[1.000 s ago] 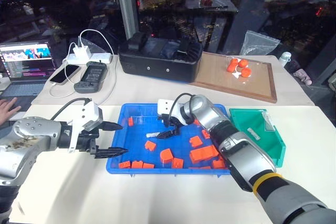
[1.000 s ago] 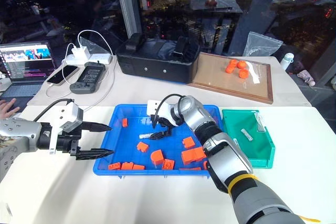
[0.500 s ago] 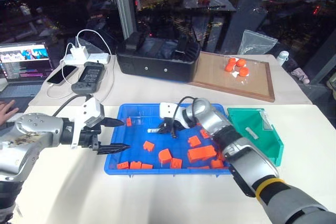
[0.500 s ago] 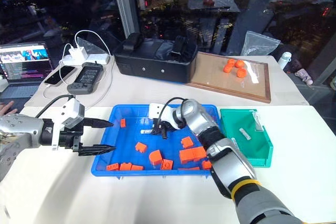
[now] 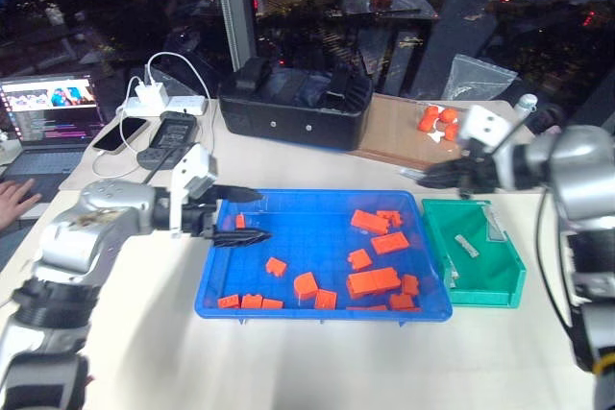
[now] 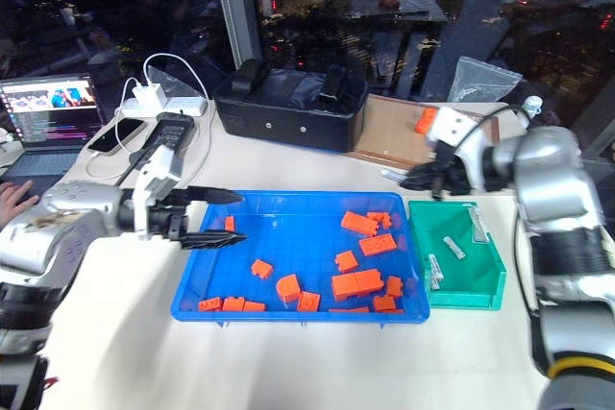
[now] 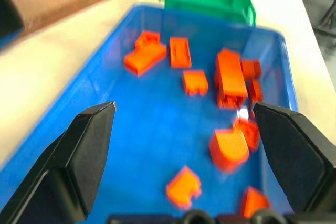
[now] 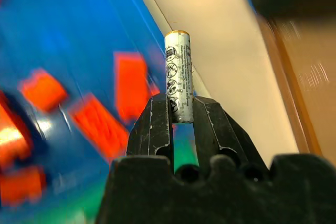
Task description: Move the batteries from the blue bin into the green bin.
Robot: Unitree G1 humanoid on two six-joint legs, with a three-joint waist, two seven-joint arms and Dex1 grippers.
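Silvery battery [image 8: 177, 75] is sitting pinched between the fingers of my right gripper [image 5: 423, 178], which I am holding at centre right, above the bare strip between the blue bin [image 5: 317, 309] and the wooden board [image 5: 389, 132], just above the green bin's [image 5: 485, 290] far edge. My left gripper [image 5: 252, 216] is hovering spread wide over the blue bin's left rim.

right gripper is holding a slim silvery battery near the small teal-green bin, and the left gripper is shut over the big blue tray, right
Not quite: the left gripper is open, not shut. The left wrist view shows its two black fingers spread wide over the large shallow blue tray. The rest holds: the right gripper clamps a slim silvery battery near the small teal-green bin.
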